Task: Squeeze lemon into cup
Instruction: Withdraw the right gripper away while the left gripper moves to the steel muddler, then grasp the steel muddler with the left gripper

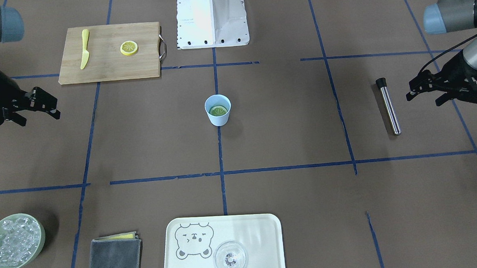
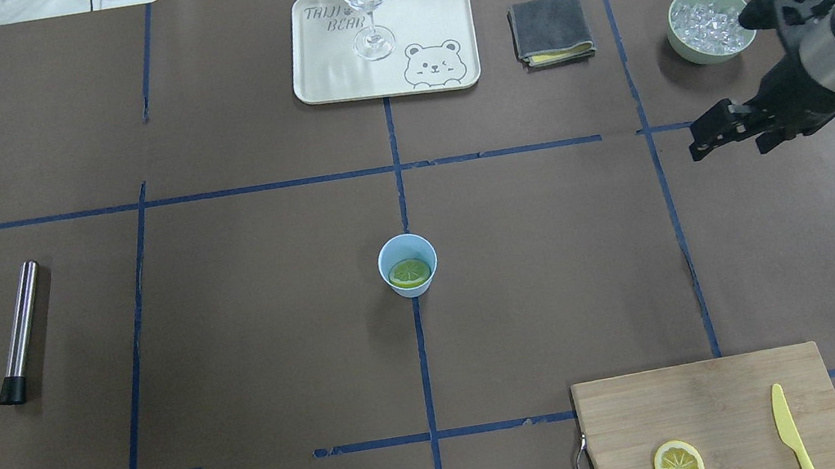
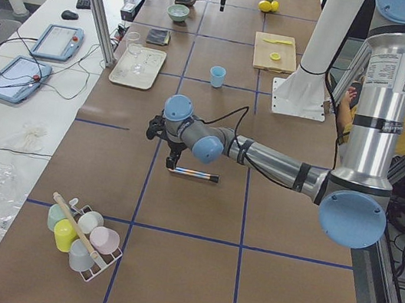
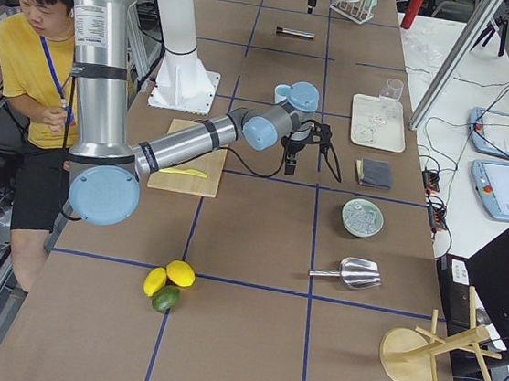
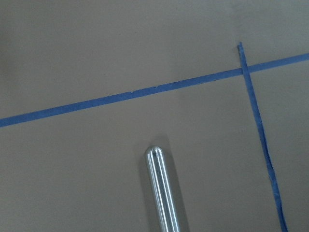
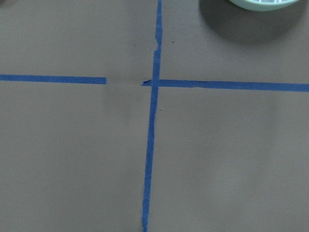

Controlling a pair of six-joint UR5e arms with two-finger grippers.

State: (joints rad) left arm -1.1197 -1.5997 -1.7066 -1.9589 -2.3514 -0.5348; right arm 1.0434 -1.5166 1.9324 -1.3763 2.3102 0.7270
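At worktop (image 1: pixel 286 119) centre, lime slice (image 1: pixel 218 110) lies flat inside cup (image 1: pixel 217 120). Left gripper (image 1: pixel 409 90) and right gripper (image 1: pixel 56 107) hang well apart from it, far left and right, jaws spread open, holding nothing.

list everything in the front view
cup: one, light blue, table centre
board: one, wooden, robot's right side
lime slice: one, green, in cup
lemon slice: one, yellow, on board
knife: one, yellow, on board
rod: one, steel, robot's left side
tray: one, cream, operators' edge
glass: one, clear, on tray
cloth: one, grey, beside tray
bowl: one, green, holds ice
right gripper: black, open, empty
left gripper: black, open, empty
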